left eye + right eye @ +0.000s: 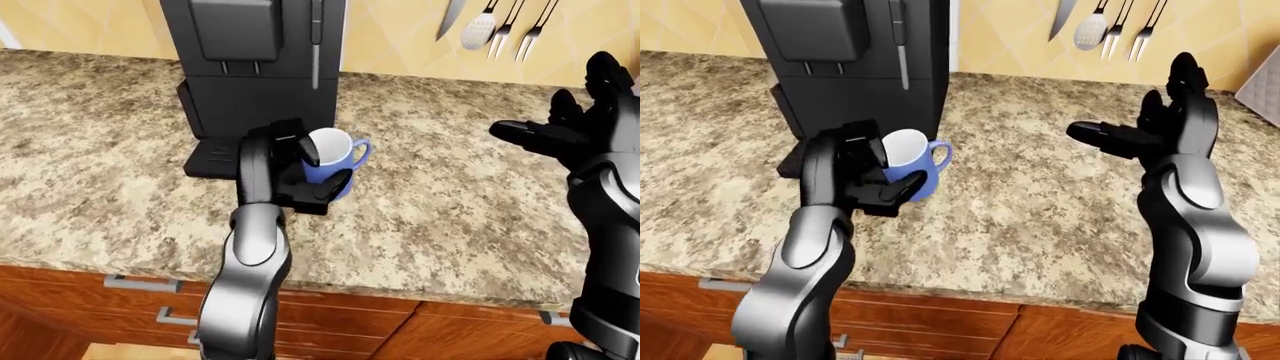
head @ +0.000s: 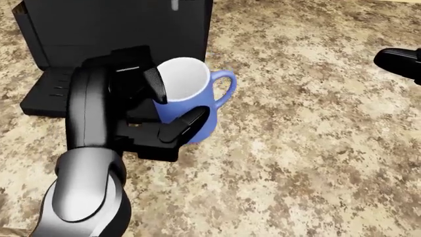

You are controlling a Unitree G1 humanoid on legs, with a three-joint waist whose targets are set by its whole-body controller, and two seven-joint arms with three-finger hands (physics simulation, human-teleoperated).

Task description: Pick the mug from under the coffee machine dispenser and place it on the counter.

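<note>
My left hand has its black fingers wrapped round the mug, one finger lying over the rim at the mug's left and another pressed across the lower part of its wall. The mug is light blue outside and white inside, it looks empty, and its loop handle points toward the right of the head view. It sits upright in my grip at the centre-left of that view, in front of the right part of the coffee machine and still overlapping the right edge of its drip tray in view; I cannot tell whether its base touches the table or hangs just above it. The machine is a tall black box in the upper left of the frame. My right hand is raised at the right edge of the eye views, well apart from the mug, fingers spread and holding nothing. The table is a mottled brown and tan stone top. On the yellow wall in the upper right hang a knife, a spoon and two forks.
</note>
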